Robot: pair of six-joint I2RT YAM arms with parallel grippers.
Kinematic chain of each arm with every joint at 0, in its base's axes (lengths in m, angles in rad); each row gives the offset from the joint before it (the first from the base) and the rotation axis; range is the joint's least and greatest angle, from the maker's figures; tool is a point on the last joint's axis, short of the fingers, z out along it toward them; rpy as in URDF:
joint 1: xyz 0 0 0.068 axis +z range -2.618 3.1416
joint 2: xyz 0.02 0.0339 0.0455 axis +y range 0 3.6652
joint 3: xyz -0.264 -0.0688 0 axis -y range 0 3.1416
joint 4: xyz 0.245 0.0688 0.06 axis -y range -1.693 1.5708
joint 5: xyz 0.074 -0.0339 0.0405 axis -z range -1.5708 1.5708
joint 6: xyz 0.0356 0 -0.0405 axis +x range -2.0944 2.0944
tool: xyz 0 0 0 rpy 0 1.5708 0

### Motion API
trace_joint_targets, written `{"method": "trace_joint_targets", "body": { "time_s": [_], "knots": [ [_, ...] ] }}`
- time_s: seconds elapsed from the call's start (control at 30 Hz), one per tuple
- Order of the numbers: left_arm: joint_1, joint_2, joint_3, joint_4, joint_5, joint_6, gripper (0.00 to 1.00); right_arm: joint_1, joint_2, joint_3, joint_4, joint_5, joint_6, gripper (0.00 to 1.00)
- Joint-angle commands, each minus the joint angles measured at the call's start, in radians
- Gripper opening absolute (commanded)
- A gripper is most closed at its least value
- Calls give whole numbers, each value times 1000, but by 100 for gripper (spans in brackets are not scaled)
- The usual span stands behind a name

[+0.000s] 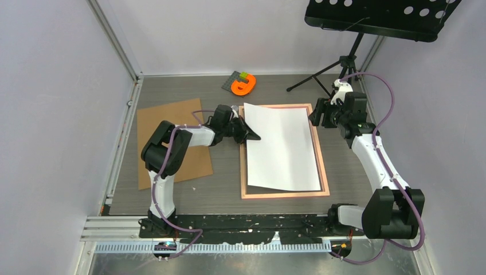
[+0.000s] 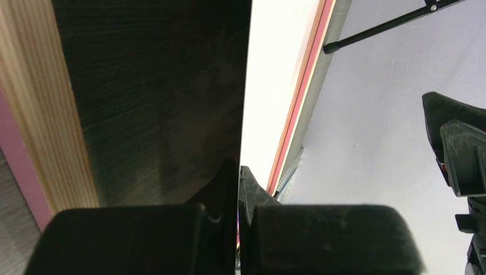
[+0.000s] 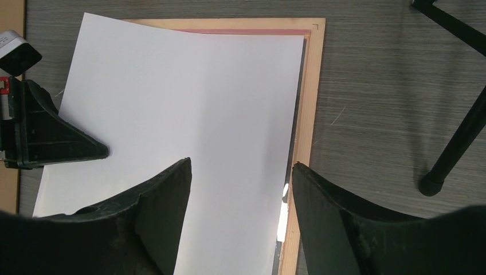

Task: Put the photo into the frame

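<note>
Pale walls [image 1: 51,86] close in a grey wood-grain surface [image 1: 223,183] on three sides, with the two arms bolted along its near edge. Near the middle of the surface, a little toward the right edge, the pink frame [image 1: 286,194] lies flat with its long sides running from near to far. The photo [image 1: 281,146] lies on top of it with the plain white back up, so the print cannot be seen. The sheet sits slightly askew: its far left corner reaches past the frame's far rail, and its right edge lies just inside the right rail. The left pincer [image 1: 254,136] is closed on the left edge of the photo, its fingers [image 2: 252,189] pinched tight on the thin sheet in the left wrist view. There the sheet bends gently upward. The right pincer [image 3: 240,166] hangs over the far right part of the frame with its jaws spread apart and nothing between them; below the gap show the photo's right edge and the frame's right rail. A brown backing board [image 1: 172,114] lies flat by the left edge, partly under the left arm. An orange object [image 1: 245,86] rests at the far edge, and a black music stand [image 1: 378,17] rises on its tripod at the far right corner.
</note>
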Motion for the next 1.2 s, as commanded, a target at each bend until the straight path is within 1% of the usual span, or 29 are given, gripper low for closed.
{"method": "trace_joint_targets", "body": {
  "time_s": [0.0,0.4,0.77,1.0,1.17],
  "knots": [
    [-2,20,-4,61,-26,-20,0,-5,-39,-3,43,-10,8,71],
    [2,38,-6,107,-38,-51,0,-6,-40,-4,42,-10,8,71],
    [58,3,-29,141,-45,-75,0,-9,-33,-7,48,-13,11,71],
    [30,29,-16,157,-39,-100,0,-8,-35,-9,48,-9,9,71],
    [13,41,-42,225,-51,-153,0,-8,-38,-10,47,-7,7,71]
  ]
}}
